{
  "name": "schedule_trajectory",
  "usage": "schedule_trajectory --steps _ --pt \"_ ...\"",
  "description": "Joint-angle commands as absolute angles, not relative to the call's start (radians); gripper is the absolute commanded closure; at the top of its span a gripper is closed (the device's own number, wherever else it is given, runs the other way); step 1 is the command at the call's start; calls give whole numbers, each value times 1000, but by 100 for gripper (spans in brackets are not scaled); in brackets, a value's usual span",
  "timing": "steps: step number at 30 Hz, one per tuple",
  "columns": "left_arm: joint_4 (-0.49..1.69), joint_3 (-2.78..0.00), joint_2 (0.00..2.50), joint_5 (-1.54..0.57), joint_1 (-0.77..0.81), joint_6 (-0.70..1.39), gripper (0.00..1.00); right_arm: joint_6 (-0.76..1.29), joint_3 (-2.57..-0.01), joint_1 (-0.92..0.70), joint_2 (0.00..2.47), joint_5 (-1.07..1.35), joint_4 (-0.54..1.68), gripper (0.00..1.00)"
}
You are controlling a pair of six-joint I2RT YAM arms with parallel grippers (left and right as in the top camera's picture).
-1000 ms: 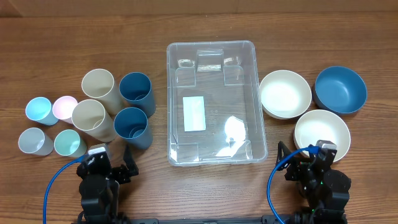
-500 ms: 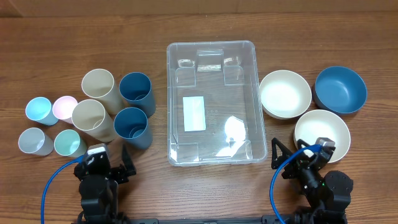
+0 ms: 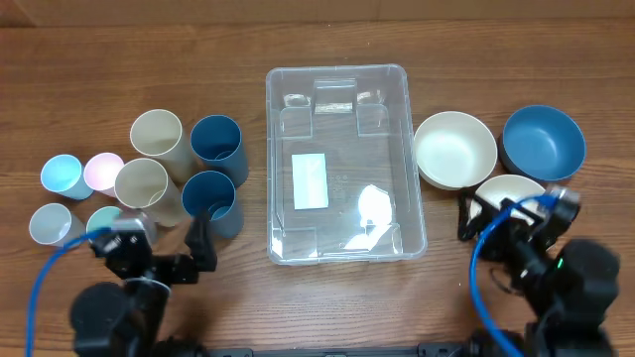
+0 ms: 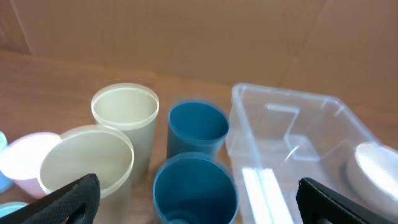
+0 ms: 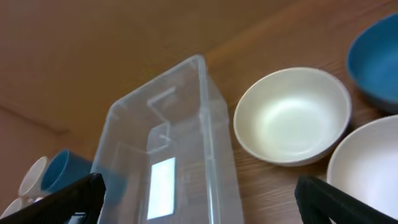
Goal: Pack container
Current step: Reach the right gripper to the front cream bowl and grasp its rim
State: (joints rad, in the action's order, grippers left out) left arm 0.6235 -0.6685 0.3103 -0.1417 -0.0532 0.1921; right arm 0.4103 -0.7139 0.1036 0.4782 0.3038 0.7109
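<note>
The clear container (image 3: pixel 342 109) lies empty in the middle of the table, with a white label (image 3: pixel 311 181) on its bottom. It also shows in the left wrist view (image 4: pixel 292 134) and in the right wrist view (image 5: pixel 168 118). My left gripper (image 3: pixel 154 246) is open and empty, just in front of the near dark blue cup (image 3: pixel 211 201). In the left wrist view (image 4: pixel 199 208) that cup (image 4: pixel 196 190) lies between the wide-apart fingers. My right gripper (image 3: pixel 511 213) is open and empty over the near cream bowl (image 3: pixel 508 188); its wrist view (image 5: pixel 199 205) faces the container's right wall.
Left of the container stand a second dark blue cup (image 3: pixel 217 146), two beige cups (image 3: pixel 157 139) and several small pastel cups (image 3: pixel 62 177). On the right are a cream bowl (image 3: pixel 454 149) and a blue bowl (image 3: pixel 543 142).
Both arms have lifted and moved away from the front edge. The left one went forward toward the cups. The right one went forward, over the near cream bowl.
</note>
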Motion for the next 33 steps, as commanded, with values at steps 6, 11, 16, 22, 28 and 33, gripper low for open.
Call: schedule_trajectory --steps 6,11,16,22,28,33 --pt "865 -1182 786 58 -52 104 0 284 -1234 144 998 98 985 1" --pt "999 -1365 1034 123 -52 80 0 290 -1274 306 1145 97 1070 0" --pt "1045 -1436 1171 124 -52 0 0 398 -1272 593 1332 115 1160 0" --pt "1095 -1436 1207 123 -52 -24 0 421 -1204 684 1512 101 1140 0" --pt "1111 -1436 1230 123 -52 -23 0 447 -988 695 1563 103 972 5" --pt "1111 -1436 1230 123 -52 -23 0 472 -850 696 1563 109 847 11"
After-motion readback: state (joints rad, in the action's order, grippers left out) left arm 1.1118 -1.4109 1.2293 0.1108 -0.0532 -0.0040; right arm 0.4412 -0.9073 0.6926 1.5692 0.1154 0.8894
